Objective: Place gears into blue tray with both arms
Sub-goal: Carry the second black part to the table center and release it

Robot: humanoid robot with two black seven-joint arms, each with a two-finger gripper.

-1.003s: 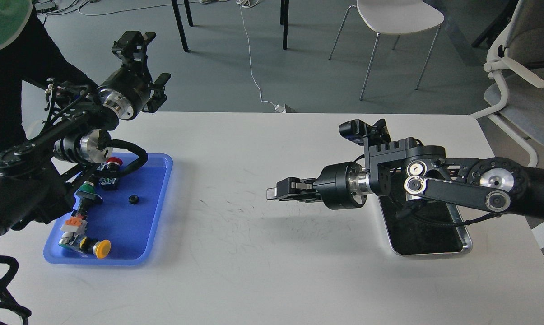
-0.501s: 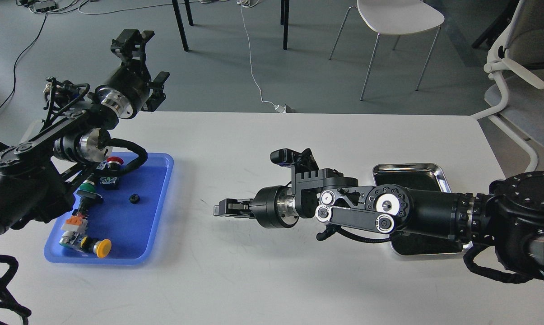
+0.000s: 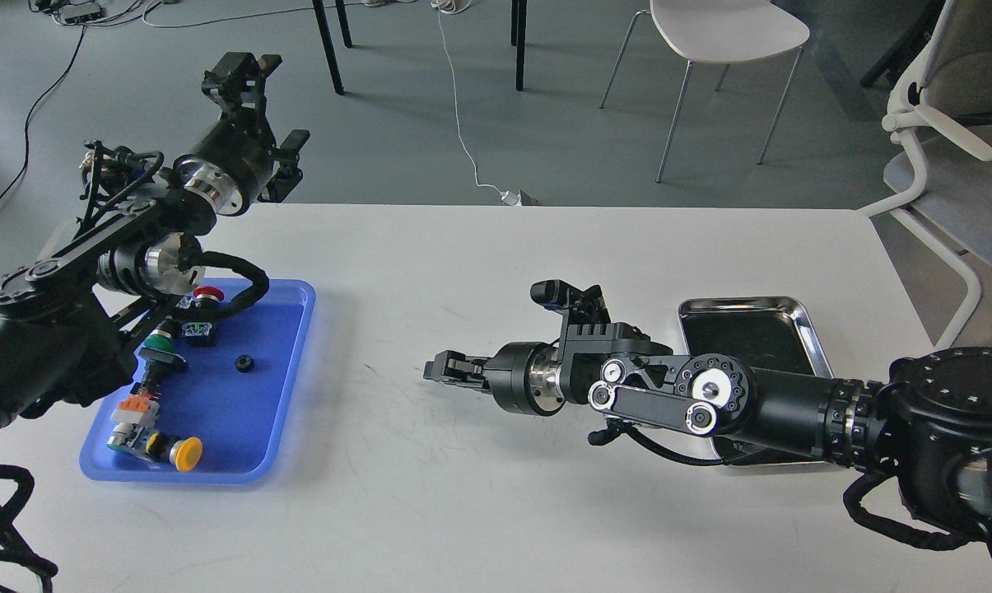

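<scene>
White table (image 3: pixel 479 511) fills the view; right gripper (image 3: pixel 435 367) hovers mid-table, jaws too dark to tell whether parted, and left gripper (image 3: pixel 239 74) hangs raised beyond the far edge, fingers spread; blue tray (image 3: pixel 286 395) sits left, one gear (image 3: pixel 243 363) lying inside beside push-button switches (image 3: pixel 174 449)

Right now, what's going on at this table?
A two-armed humanoid robot is sorting small black gears into the shallow blue plastic tray. One small black toothed gear already lies in that tray among the coloured push-button switches. The right tool hangs over bare white table between the blue tray and the shiny silver metal tray; whether it carries a gear cannot be told. The left tool is raised beyond the table's far edge.
</scene>
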